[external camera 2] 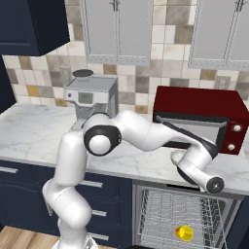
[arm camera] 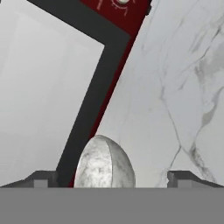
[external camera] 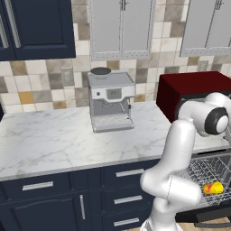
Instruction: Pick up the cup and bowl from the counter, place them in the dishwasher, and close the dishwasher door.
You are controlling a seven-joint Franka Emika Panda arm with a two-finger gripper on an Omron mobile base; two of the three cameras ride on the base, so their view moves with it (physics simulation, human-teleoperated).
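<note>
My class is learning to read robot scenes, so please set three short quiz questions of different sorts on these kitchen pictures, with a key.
1. True or false: the yellow cup already lies in the dishwasher rack.
2. Multiple choice: in the hand view, the grey bowl sits between the tool's fingertips on A) the rack, B) the counter beside the red microwave, C) the coffee machine.
3. Fill in: the tool's jaws are ____.

Key: 1 true; 2 B; 3 open, one fingertip on each side of the bowl and not yet closed on it.
</note>
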